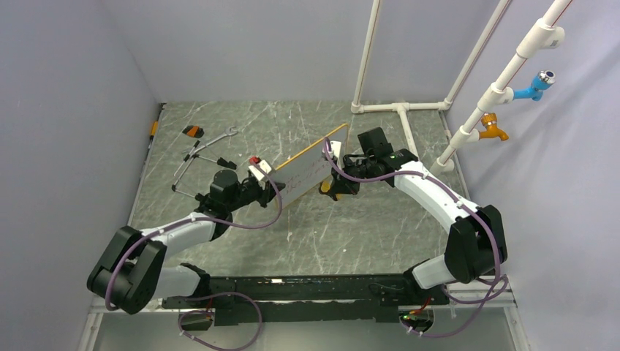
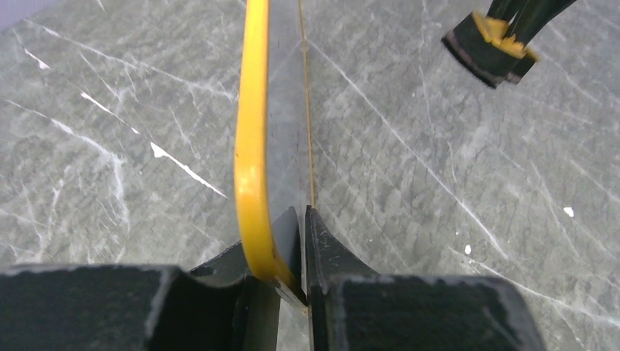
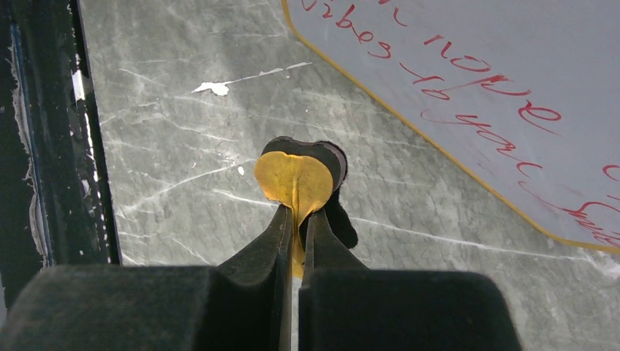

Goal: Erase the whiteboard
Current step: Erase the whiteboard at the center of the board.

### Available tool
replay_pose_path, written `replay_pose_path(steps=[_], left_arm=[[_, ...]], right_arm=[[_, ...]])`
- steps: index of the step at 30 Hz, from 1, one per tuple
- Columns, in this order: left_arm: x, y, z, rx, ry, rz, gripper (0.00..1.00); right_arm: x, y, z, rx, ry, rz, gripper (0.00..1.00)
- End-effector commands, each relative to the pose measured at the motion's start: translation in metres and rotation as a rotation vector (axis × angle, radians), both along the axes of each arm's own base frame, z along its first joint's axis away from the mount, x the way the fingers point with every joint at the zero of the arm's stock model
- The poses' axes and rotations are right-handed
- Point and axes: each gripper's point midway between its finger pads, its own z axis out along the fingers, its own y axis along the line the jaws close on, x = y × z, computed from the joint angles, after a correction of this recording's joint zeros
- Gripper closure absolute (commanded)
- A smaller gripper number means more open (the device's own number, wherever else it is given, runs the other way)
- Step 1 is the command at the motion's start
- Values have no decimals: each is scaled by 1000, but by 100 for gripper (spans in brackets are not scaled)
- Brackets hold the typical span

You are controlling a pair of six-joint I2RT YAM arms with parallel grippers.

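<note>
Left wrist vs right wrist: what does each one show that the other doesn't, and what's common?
Left wrist only: the whiteboard seen edge-on, its yellow frame clamped between the left fingers. No writing is visible from this angle.
Right wrist only: the board's face with red handwriting, not yet erased.
Both: the whiteboard, the grey marbled table, and the yellow eraser pinched in the right fingers. The eraser is close up in the right view and small at the top right of the left view, and it sits apart from the board.
</note>
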Motion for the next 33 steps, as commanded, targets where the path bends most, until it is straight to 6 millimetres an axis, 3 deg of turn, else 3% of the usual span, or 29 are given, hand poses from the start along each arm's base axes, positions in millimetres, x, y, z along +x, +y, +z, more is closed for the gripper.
replay_pose_path(steps=[1,5,12,17,20,24,33], left_arm=[[-2,-4,47,-86,-107,-33,80],[-5,-6,57,-117,-101,-42,80],[-7,-12,48,-166,-22,-57,85],[-9,-15,65,-250,-28,-59,86],[-6,-14,72,-293,-6,-31,100],[-2,-10,78,-375,55,24,100],[-10,-14,66,-610,381,90,100]], right_arm=[[0,3,0,3,-11,29,100],[0,3,1,3,-11,30,100],[0,3,1,4,-11,32,100],[-2,5,0,1,-8,36,100],[-3,7,-1,-5,-10,41,100],[-2,10,-1,-9,-22,36,100],[18,52,18,-64,-199,-158,100]])
